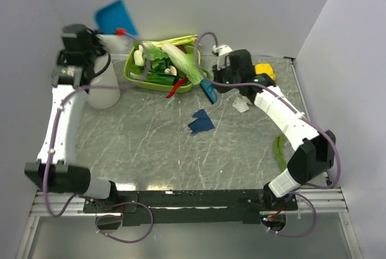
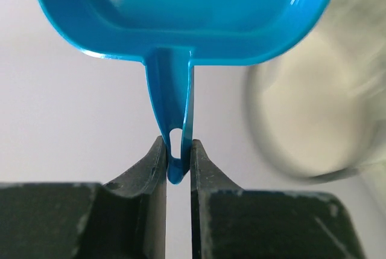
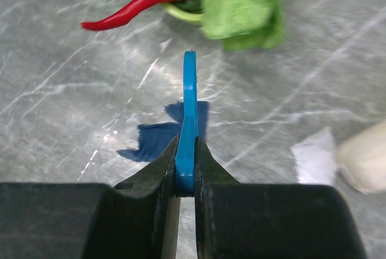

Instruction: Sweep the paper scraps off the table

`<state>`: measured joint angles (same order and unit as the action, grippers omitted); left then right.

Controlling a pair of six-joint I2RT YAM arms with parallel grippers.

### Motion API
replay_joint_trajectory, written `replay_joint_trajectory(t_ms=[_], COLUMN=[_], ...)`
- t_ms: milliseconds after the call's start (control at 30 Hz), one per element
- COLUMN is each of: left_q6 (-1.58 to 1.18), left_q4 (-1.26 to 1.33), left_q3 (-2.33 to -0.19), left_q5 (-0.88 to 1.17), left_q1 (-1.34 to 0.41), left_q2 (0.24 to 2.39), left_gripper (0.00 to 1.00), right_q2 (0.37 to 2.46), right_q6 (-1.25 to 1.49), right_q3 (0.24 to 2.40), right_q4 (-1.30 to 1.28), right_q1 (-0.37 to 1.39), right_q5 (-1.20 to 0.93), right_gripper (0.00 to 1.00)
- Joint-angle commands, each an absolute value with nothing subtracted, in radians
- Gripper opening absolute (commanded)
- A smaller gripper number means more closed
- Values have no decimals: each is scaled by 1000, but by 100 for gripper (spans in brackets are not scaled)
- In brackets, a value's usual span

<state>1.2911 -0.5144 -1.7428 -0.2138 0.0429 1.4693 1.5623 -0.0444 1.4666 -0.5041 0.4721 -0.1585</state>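
Though half off tray, red chilli near blue scrap.

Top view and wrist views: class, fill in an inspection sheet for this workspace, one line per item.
Surface: grey-green marbled table, no spills seen.
Job's things: dark blue paper scrap and white paper scrap lie on it.
Clutter: tray of vegetables, red chilli, white jar.
Claws: left claw shut on dustpan handle; right claw shut on blue brush.
Cables: purple cables along both arms.
Surroundings: white walls.
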Motion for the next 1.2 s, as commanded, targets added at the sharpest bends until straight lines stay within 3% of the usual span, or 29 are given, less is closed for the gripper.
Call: replay_joint_trajectory(t_ms=[0, 300, 567, 833, 1033, 1167], left_q6=[1071, 825, 721, 677, 652, 626], left_q4=[-670, -1020, -839, -657, -640, -675], left_q3=[-1616, -1346, -1010, -854, -853, -853], left_q5=[-120, 224, 203, 37, 6, 11], left_q1=[-182, -462, -525, -529, -529, -529], left_q2=[1330, 1267, 1284, 1425, 1448, 1471], left_gripper=[1, 1, 1, 1, 1, 1], right_q2=[1407, 1091, 875, 919, 1024, 1139], right_q6=[-86, -252, -434, -572, -520, -436], right_q3=[1463, 1250, 1041, 861, 838, 906], right_q4=[-538, -750, -1014, -973, -928, -979], right_q1=[384, 169, -18, -372, -370, -159], right_q5=[-173, -72, 161, 265, 145, 18], right_gripper=[0, 0, 0, 0, 0, 0])
